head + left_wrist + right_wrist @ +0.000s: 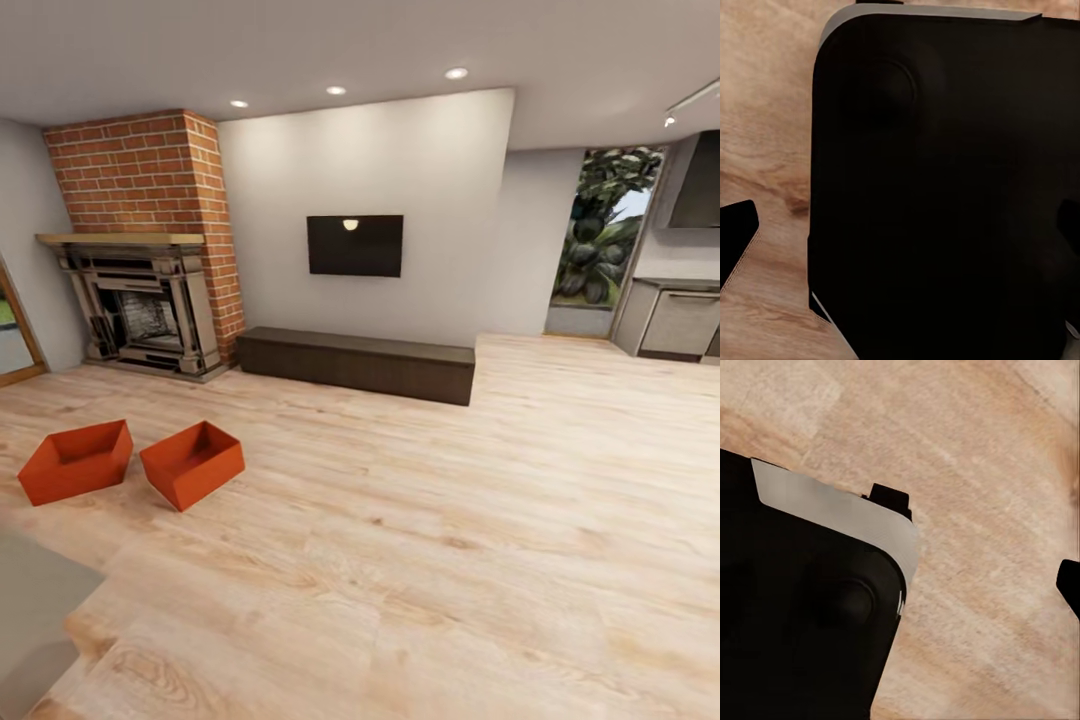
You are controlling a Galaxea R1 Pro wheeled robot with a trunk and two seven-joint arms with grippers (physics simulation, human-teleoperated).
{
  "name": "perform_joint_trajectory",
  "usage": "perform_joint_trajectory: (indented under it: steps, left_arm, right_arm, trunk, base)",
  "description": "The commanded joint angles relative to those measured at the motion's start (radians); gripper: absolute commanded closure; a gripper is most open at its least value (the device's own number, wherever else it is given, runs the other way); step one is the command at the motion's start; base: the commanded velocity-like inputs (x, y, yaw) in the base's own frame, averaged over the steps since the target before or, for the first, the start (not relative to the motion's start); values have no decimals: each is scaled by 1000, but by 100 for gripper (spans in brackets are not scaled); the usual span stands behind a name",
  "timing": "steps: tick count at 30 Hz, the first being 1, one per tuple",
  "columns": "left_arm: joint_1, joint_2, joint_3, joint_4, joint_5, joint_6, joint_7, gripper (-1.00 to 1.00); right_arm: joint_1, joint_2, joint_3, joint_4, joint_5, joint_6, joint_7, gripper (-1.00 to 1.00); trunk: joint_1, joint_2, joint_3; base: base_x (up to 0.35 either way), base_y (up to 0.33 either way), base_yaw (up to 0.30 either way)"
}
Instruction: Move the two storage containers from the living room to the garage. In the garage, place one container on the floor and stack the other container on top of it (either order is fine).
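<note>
Left fingers: one dark fingertip (736, 238) at the edge of the left wrist view, another dark bit at the opposite edge; spread or pressed together, cannot tell. They hang over the robot's black base (945, 195) and wood planks.
Right fingers: a dark tip (1069, 583) at the frame edge in the right wrist view; state cannot tell. Beneath it, a black base with a grey-white rim (832, 506) over the plank floor.
Near floor: light wood plank floor (450, 560), bare; a grey object's corner (35, 610) at the lower left of the head view, too cut off to identify.
Storage containers: two orange-red open-topped boxes on the wood floor at left-centre, in front of the fireplace. Left container (76, 461) and right container (192, 463) sit just beside each other, near corners close, touching or not unclear. Both upright, both look empty, the right one turned at an angle.
Fireplace: red brick fireplace (140, 240) with wooden mantel, at the back left.
TV bench: long low dark bench (355, 363) along the far wall, nothing on it.
TV: dark screen (355, 245) mounted above the bench.
Far right: tall window (605, 235) with greenery; grey cabinet (680, 322) beside it.
</note>
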Motion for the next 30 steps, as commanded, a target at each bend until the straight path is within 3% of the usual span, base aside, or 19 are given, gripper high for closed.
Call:
perform_joint_trajectory:
  steps: [1,6,14,30]
  left_arm:
    - [0,0,0,-1,10,1,1,-100]
    - [0,0,0,-1,10,1,1,-100]
    - [-1,-1,0,-1,10,1,1,-100]
    - [0,-5,1,0,9,-10,1,-100]
  right_arm:
    - [-1,0,7,3,-11,-4,4,-100]
    - [-1,0,6,3,-13,-7,7,-100]
    - [-1,-2,0,3,-20,-40,6,-100]
    - [-1,-2,6,3,-9,-46,4,-100]
  trunk:
    - [1,0,-1]
    - [1,0,-1]
    - [1,0,-1]
    - [1,0,-1]
  base:
    - [333,0,0]
    - [333,0,23]
    - [333,0,245]
    - [333,0,12]
